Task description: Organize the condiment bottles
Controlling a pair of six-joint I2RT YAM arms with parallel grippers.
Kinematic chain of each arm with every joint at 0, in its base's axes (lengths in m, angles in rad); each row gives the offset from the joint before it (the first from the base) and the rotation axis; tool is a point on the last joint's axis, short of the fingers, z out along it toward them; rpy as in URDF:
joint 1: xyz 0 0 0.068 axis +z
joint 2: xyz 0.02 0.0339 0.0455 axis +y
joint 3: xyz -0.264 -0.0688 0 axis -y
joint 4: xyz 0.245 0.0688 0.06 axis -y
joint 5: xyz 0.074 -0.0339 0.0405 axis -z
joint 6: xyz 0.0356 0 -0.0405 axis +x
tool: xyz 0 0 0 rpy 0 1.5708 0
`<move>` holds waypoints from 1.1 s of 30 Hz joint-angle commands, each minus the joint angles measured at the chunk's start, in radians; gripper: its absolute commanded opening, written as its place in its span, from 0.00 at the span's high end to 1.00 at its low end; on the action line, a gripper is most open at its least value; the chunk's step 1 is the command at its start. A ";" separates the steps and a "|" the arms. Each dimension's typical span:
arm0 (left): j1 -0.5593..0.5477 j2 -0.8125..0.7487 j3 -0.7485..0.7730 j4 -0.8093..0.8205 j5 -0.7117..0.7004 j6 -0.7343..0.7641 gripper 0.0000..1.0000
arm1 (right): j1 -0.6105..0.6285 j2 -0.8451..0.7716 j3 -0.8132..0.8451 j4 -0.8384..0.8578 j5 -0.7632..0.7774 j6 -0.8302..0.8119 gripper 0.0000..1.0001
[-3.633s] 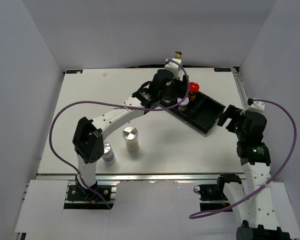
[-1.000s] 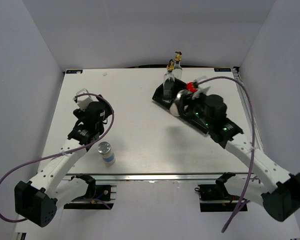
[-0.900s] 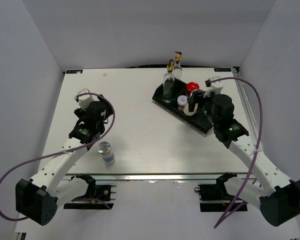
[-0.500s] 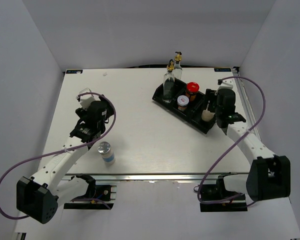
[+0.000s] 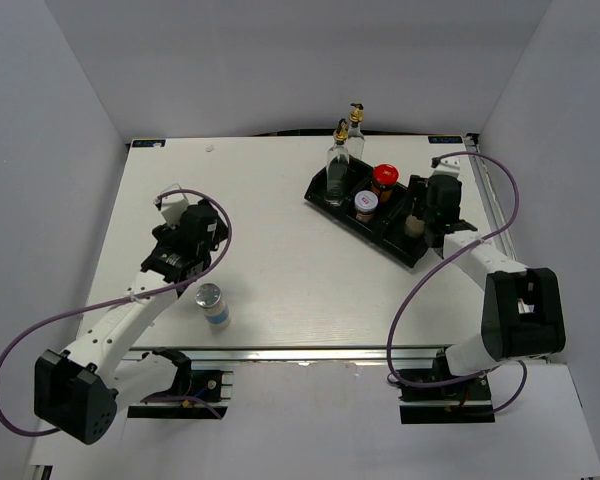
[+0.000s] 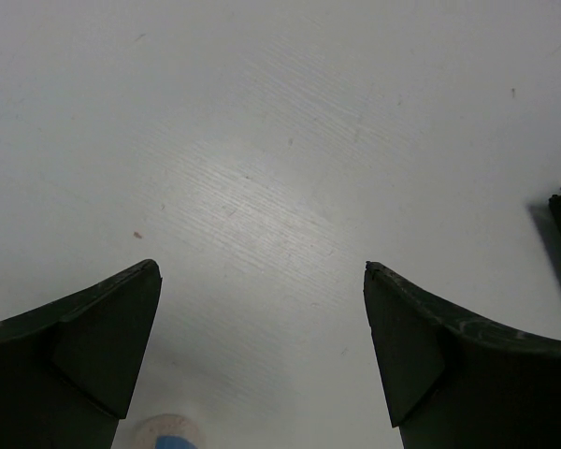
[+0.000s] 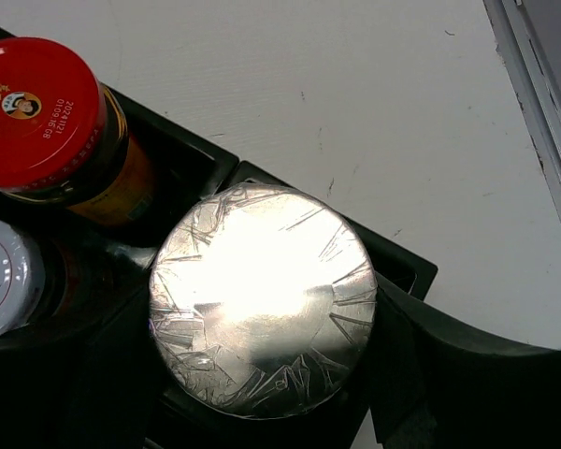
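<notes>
Quick count from my side: two silver-capped shakers, two glass bottles, one red-lidded jar, one white-lidded jar, one black tray. Nearest is the loose shaker [image 5: 211, 303], upright on the table [image 5: 300, 290] just beside my left forearm; my left arm runs up the left side, and my left gripper [image 6: 262, 271] tilts down over bare table, jaws spread wide with nothing between them. Further out, my right arm reaches along the right edge, elbow bent; my right gripper [image 5: 418, 218] is clamped around the gripped shaker [image 7: 262, 297], down in the right end compartment of the black tray [image 5: 382, 238]. The white-lidded jar [image 5: 365, 203] and red-lidded jar [image 5: 384, 180] sit mid-tray; the front glass bottle [image 5: 337, 165] stands in the left end. The back glass bottle [image 5: 355, 120] stands just behind the tray.
</notes>
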 commanded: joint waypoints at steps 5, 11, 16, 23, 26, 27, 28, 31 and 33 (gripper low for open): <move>0.003 -0.103 0.029 -0.205 0.067 -0.071 0.02 | -0.013 0.026 0.067 0.122 0.036 0.033 0.29; 0.003 -0.126 0.069 -0.408 0.151 -0.055 0.02 | -0.013 0.017 0.084 0.084 0.031 0.043 0.11; 0.003 -0.126 0.095 -0.529 0.251 -0.027 0.02 | -0.013 -0.023 0.114 0.006 -0.002 0.014 0.11; 0.003 -0.105 0.092 -0.590 0.297 -0.005 0.02 | -0.013 -0.087 0.130 -0.088 -0.090 0.009 0.11; 0.003 -0.097 0.076 -0.580 0.355 0.007 0.02 | -0.013 -0.139 0.117 -0.099 -0.088 0.014 0.11; 0.003 -0.094 0.072 -0.578 0.361 0.011 0.02 | -0.013 -0.152 0.110 -0.099 -0.091 0.014 0.11; 0.002 -0.083 0.073 -0.586 0.365 0.013 0.02 | -0.012 -0.164 0.105 -0.097 -0.094 0.012 0.11; 0.003 -0.074 0.066 -0.594 0.369 0.019 0.02 | -0.012 -0.207 0.094 -0.102 -0.111 0.012 0.11; 0.003 -0.071 0.064 -0.595 0.397 0.028 0.02 | -0.013 -0.233 0.091 -0.103 -0.116 0.017 0.10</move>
